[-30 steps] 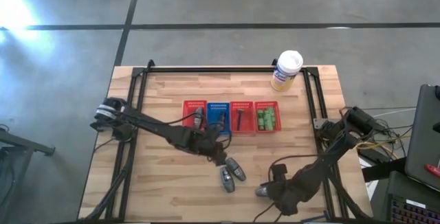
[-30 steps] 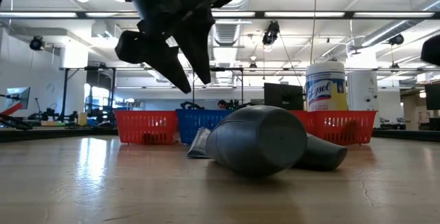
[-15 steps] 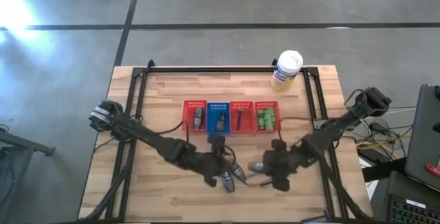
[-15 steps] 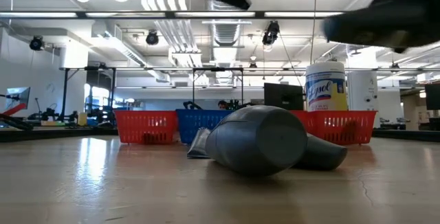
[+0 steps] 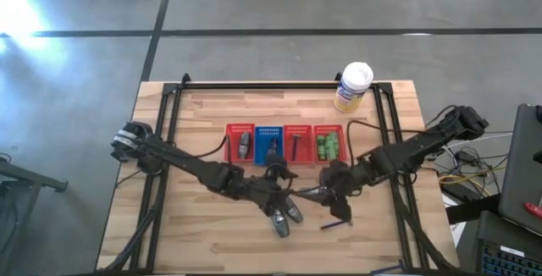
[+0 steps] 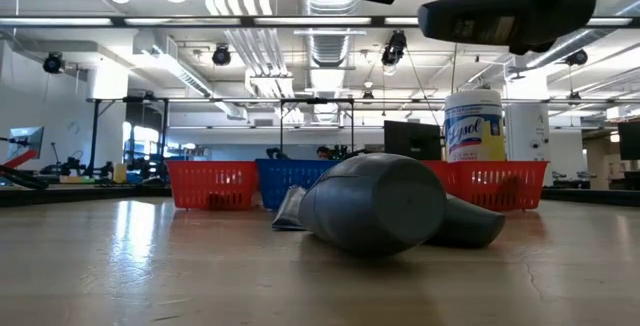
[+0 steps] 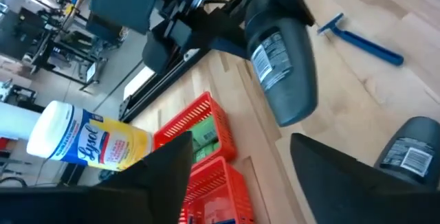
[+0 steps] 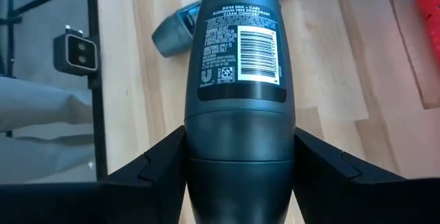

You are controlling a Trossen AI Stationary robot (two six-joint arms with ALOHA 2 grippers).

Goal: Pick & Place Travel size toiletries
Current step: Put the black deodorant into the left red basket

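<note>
My right gripper is shut on a grey rounded tube and holds it above the table's middle. Two more grey tubes lie on their sides on the wood just near-left of it; the low view shows one of these tubes large. A blue-handled razor lies flat near the held tube. My left gripper hovers open above the two lying tubes, and my left gripper faces the held tube in its wrist view. My right gripper pinches the grey tube between its two fingers at the wide cap end. The fingers come steeply down from the table's right to the tube, whose labelled end sticks out ahead of them. The tube is lifted clear and lies roughly level.
Four small baskets stand in a row at mid-table: red, blue, red, and red with green packets. A white-capped yellow canister stands at the far edge. Bare wood lies toward the near left.
My right gripper has carried the grey tube from near the table's near edge up and toward the middle and far side, uncovering the blue razor. My left gripper has risen away from the lying tubes. The two tubes on the table have stayed put.
</note>
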